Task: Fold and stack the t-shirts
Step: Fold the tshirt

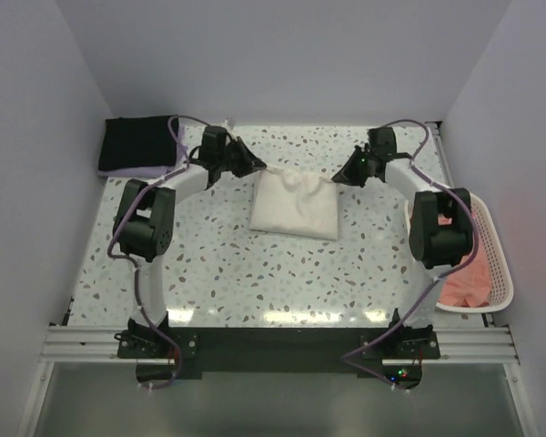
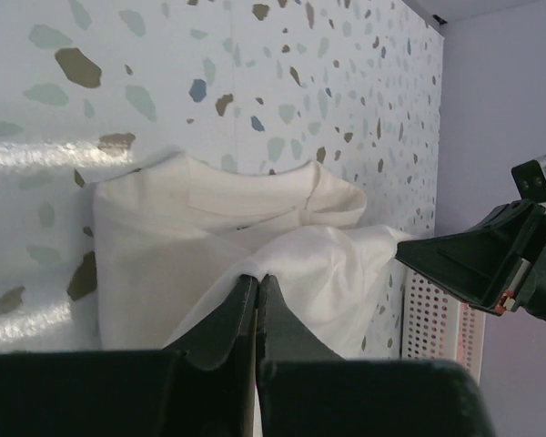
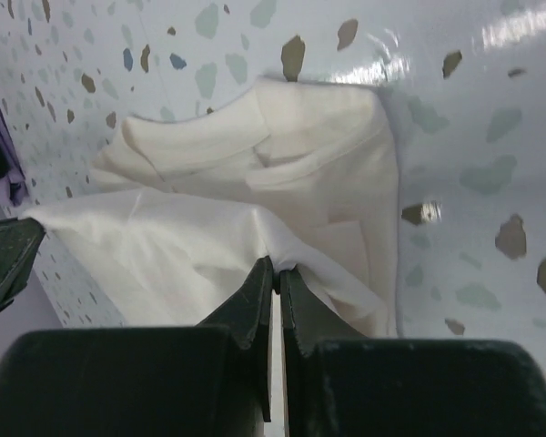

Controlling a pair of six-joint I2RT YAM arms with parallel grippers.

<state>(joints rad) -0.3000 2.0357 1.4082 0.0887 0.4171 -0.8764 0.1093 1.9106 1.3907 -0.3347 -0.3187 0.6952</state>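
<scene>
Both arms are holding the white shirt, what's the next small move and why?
Probably open both tools, letting go of the held edge. The left tool and right tool are each shut on a far corner of the cream-white shirt, that edge stretched between them while the rest lies flat.

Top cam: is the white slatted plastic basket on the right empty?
No, a bunched salmon-pink cloth lies inside the white slatted plastic basket, partly hidden behind the right arm.
</scene>
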